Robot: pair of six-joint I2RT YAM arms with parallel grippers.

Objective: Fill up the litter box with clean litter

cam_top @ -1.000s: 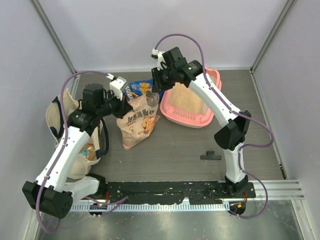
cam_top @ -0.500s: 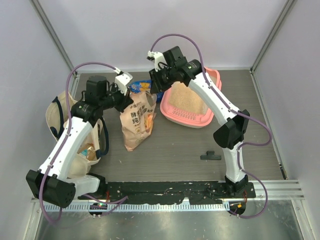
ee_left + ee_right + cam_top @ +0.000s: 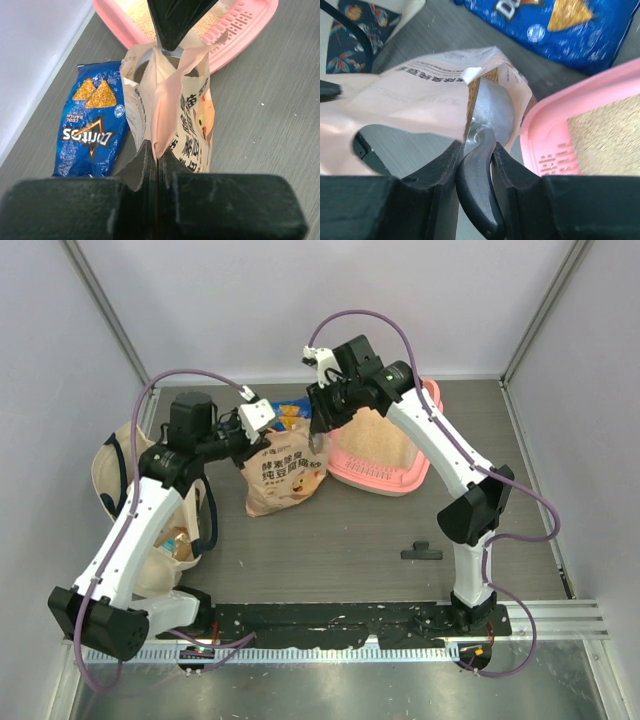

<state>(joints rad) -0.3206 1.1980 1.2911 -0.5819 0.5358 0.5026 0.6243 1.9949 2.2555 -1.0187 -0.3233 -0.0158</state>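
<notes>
Two pinches: left gripper (image 3: 158, 152) nips the litter bag (image 3: 192, 115) rim, right gripper (image 3: 477, 146) clamps a scoop (image 3: 491, 110) half-hidden inside.

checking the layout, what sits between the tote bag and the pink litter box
The cat-printed litter bag, standing open; the top external view shows it.

"Doritos" + "COOL RANCH", white on blue chip bag (image 3: 95, 132), just behind left gripper (image 3: 157, 156) | brown Chinese characters on litter bag (image 3: 192, 125) pinched in this gripper, not surely readable | grey small print on same bag above right gripper (image 3: 476, 142), blurred
</notes>
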